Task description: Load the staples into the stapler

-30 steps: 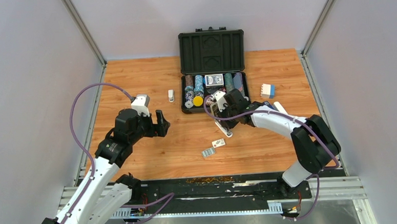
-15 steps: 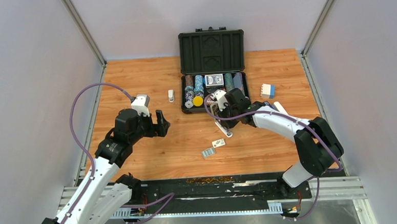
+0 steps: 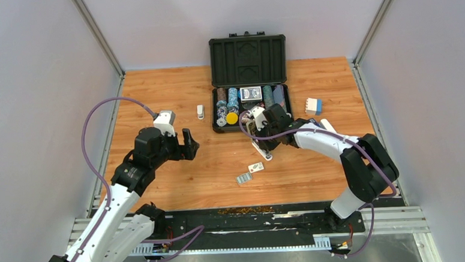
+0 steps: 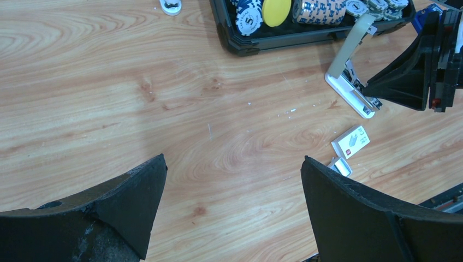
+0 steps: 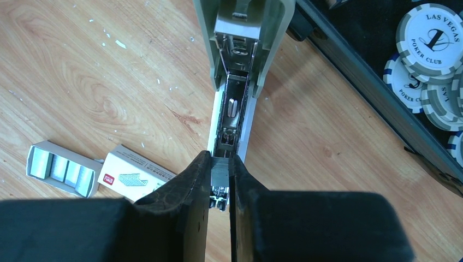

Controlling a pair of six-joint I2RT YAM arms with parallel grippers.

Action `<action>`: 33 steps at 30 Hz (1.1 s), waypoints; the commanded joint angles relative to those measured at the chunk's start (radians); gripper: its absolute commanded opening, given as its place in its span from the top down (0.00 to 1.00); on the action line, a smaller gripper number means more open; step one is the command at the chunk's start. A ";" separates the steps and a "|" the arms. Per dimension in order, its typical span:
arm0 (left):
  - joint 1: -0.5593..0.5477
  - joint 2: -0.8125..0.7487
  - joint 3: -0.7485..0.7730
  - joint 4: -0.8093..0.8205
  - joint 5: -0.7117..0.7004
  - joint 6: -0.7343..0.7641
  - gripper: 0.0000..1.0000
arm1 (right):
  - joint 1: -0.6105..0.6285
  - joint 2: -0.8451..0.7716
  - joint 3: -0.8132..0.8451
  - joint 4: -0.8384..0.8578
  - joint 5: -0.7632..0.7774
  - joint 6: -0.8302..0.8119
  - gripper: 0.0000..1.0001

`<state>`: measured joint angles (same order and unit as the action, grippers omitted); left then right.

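Mostly hidden, staples (image 5: 219, 170) sit in right hand (image 5: 219, 161).

Robot test cell in a lab. Wood-grain table (image 3: 156, 93) boxed by plain grey panels (image 3: 29, 87) on aluminium posts (image 3: 96, 33) at 9, 12 and 3 o'clock. Two white arms, left arm (image 3: 117, 203) and right arm (image 3: 321, 141), are mounted on aluminium rail (image 3: 397, 221) at 6 o'clock, with purple cable (image 3: 85, 141) exposed. Staged props: stapler (image 3: 261, 148), poker-chip case (image 3: 248, 58).

Open black case (image 3: 248, 58) holds poker chips (image 3: 233, 98), cards (image 3: 250, 93); blue-white block (image 3: 313, 106) nearby.
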<state>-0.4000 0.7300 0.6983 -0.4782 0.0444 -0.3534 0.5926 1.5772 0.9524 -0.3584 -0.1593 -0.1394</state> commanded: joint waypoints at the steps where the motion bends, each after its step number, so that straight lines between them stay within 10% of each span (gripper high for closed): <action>1: -0.005 -0.014 -0.005 0.032 0.005 0.014 0.00 | -0.005 0.014 0.002 0.022 -0.023 0.008 0.97; 33: -0.012 -0.021 -0.005 0.032 0.008 0.014 0.00 | -0.008 -0.017 -0.067 0.048 -0.022 0.034 0.96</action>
<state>-0.4057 0.7238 0.6983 -0.4782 0.0448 -0.3534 0.5865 1.5902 0.9188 -0.3161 -0.1673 -0.1242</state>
